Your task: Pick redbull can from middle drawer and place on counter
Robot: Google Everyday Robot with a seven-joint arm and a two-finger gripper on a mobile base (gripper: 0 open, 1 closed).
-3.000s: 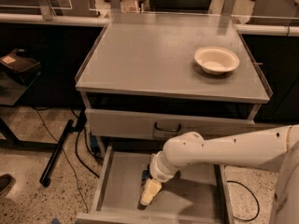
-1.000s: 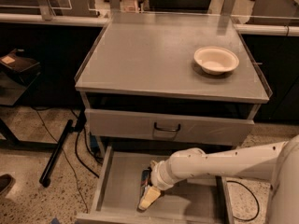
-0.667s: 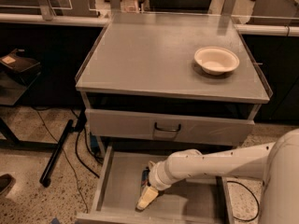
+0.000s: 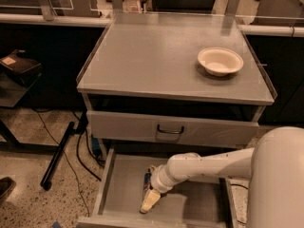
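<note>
The middle drawer [image 4: 122, 186] is pulled open at the bottom of the camera view. My white arm reaches into it from the right. My gripper [image 4: 149, 199] is low over the drawer floor near its middle, pointing toward the drawer's front edge. The redbull can [image 4: 147, 180] shows only as a small dark blue sliver right behind the gripper, mostly hidden by it. I cannot tell whether the can is lying loose or is held. The counter [image 4: 156, 56] is the flat grey top above.
A cream bowl [image 4: 220, 61] sits on the counter's right side. A closed drawer front with a dark loop handle [image 4: 170, 129] is above the open drawer. Cables and a black leg [image 4: 59, 156] lie on the speckled floor at left.
My gripper has slid a little lower and toward the drawer's front edge. The arm has come down lower inside the drawer.
</note>
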